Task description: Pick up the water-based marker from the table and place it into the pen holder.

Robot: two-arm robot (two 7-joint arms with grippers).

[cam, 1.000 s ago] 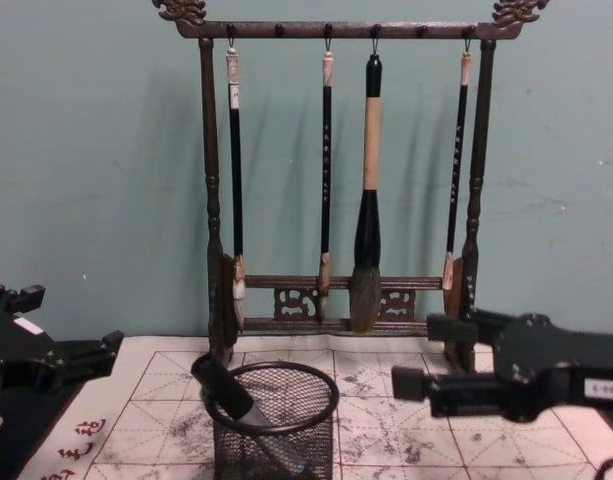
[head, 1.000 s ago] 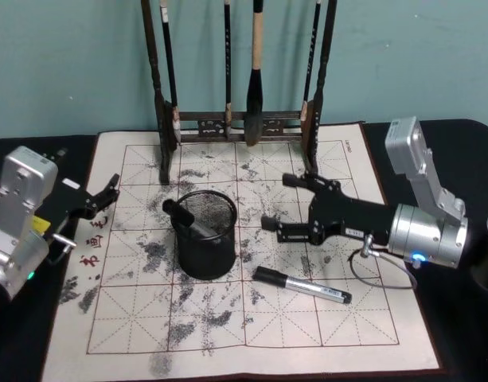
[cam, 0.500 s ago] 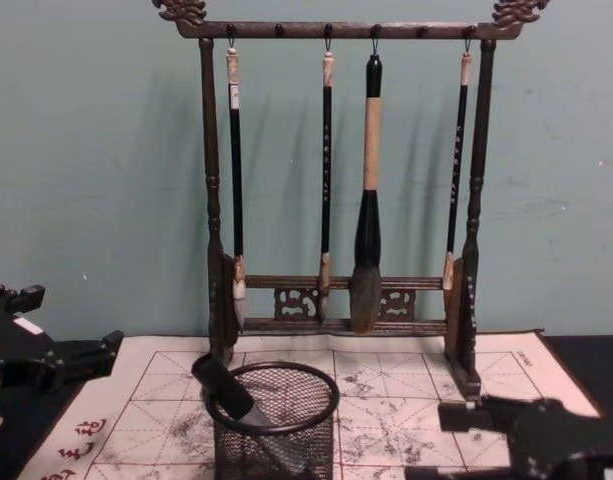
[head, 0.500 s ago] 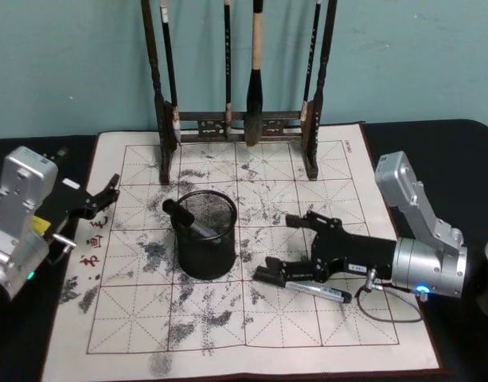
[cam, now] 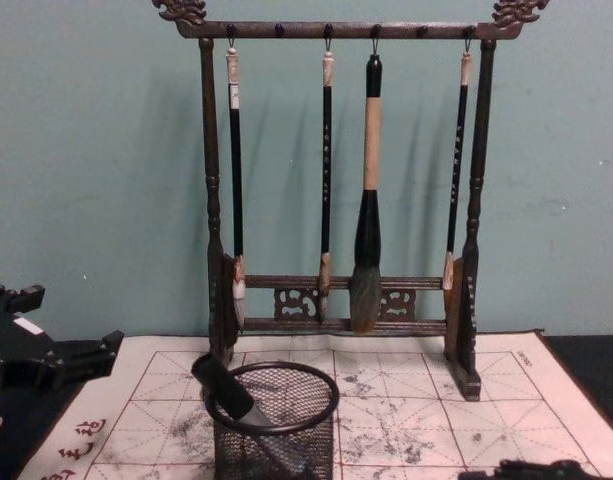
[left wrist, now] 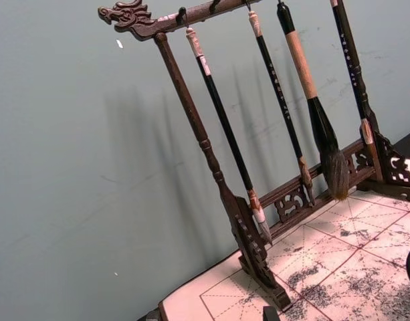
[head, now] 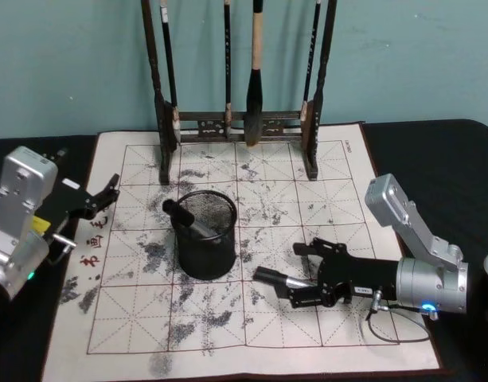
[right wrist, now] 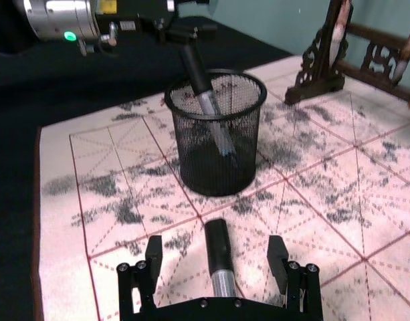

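Arm at left: idle by the left edge of the mat (head: 251,344); left gripper (head: 108,193) spread open, holding nothing, aimed toward the brush rack.
Pen holder: upright on the mat, left of centre, in front of the brush rack (head: 283,121) and apart from it; black wire mesh under a solid rim; already carrying a second marker (head: 178,212).
Second marker: leaning, black cap poking out over the rim on the robot's left side, barrel sloping down into the cup.
Task's thing: water-based marker (head: 271,278), lying flat on the mat, right of the pen holder and near it, not touching.
Long axis: roughly left to right in the head view, slanting a little toward the robot at the right end.
Pointing: black cap end turned left toward the pen holder; silver barrel running back under the right wrist.
Arm at right: lowered to mat level; right gripper (right wrist: 215,244) opened wide, straddling the water-based marker, one finger on either side; clear gaps on both sides in the right wrist view, no contact seen.
Surface: pale mat ruled in a red grid, blotched with dark ink, red characters near its left edge; spread flat on a black table (head: 450,151).
Far edge of mat: tall dark wooden brush rack with carved ends, four brushes (cam: 364,250) hanging from the top bar, the third from the left the thickest.
Room: plain teal wall (head: 403,56) close behind the rack.
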